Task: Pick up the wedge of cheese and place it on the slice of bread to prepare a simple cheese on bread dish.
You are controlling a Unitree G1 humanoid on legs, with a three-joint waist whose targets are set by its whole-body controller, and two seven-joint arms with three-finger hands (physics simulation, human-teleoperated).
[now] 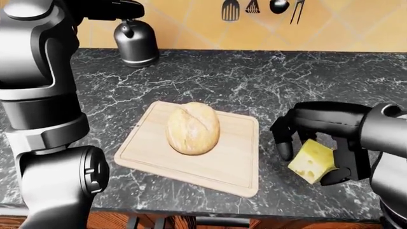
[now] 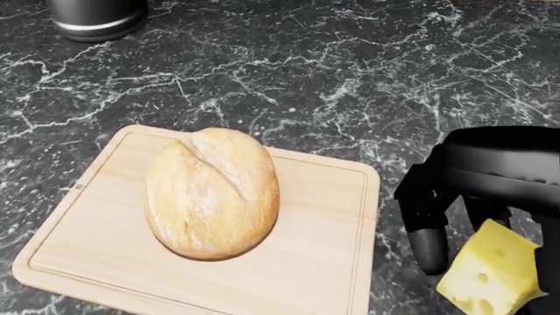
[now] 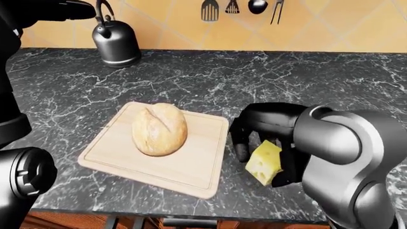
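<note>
A round loaf of bread point(image 1: 193, 128) lies on a light wooden cutting board point(image 1: 235, 167) in the middle of the dark marble counter. The yellow wedge of cheese point(image 1: 311, 161) with holes is just right of the board, tilted. My right hand point(image 1: 309, 167) is closed round it, with fingers point(image 1: 284, 145) on its left side and the thumb at its lower right. It also shows in the head view point(image 2: 490, 279). My left hand point(image 1: 118, 9) is raised at the top left, fingers bent and empty.
A dark kettle point(image 1: 135, 43) stands at the top left of the counter under my left hand. Kitchen utensils point(image 1: 254, 8) hang on the yellow tiled wall. The counter's near edge point(image 1: 254, 217) runs along the bottom.
</note>
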